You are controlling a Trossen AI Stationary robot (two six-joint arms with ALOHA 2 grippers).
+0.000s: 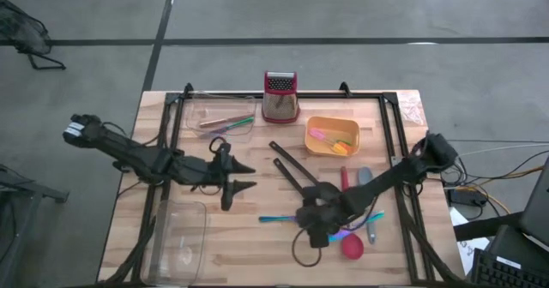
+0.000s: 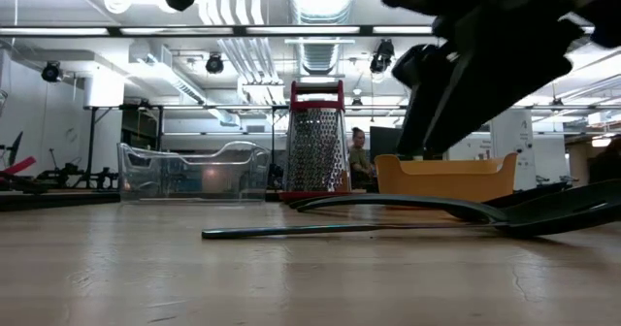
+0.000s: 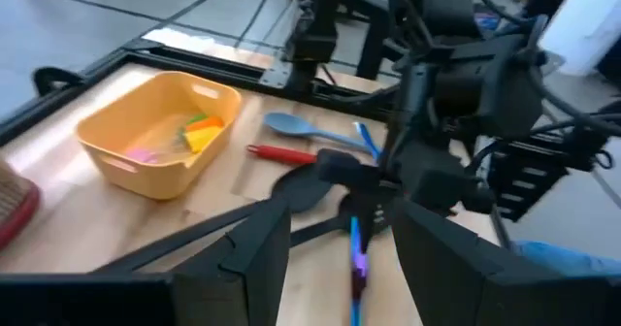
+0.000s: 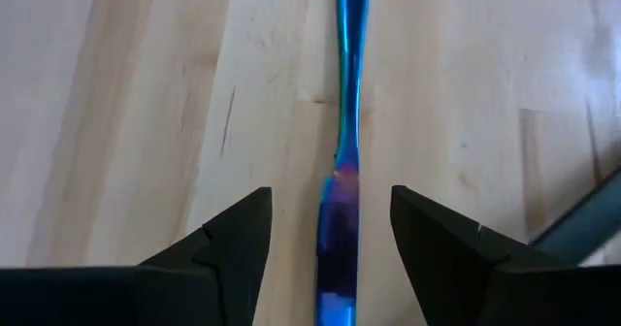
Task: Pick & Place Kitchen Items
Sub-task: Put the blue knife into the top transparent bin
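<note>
At the far left of the overhead picture we see a clear plastic tray [image 1: 182, 237] in the lower left corner of the pale wooden counter [image 1: 249, 254], and a second clear tray [image 1: 219, 117] at upper left holding a few thin coloured utensils. Between them the left gripper [image 1: 244, 177] hangs above bare wood left of centre, jaws apart and holding nothing; we judge that it is waiting clear of the other arm.

At top centre stands the steel box grater with a red top [image 1: 280, 97], upright against the frame, and just right of it the orange plastic tub [image 1: 332, 136] with small bright pieces inside, most likely the place where the loose items are to go.

Right of centre the utensils lie flat and close together: two long-handled black utensils [image 1: 288, 170] on a diagonal, a grey spatula [image 1: 365, 178], a red spoon [image 1: 352, 247] near the lower edge, and a slim iridescent blue knife [image 4: 342, 180]. The right gripper [image 4: 330, 239] sits directly over this knife. Its jaws stand apart, one on each side of the handle and not touching it, aligned with its length so that closing would catch it across the narrow width. The knife lies on the counter, not lifted.
</note>
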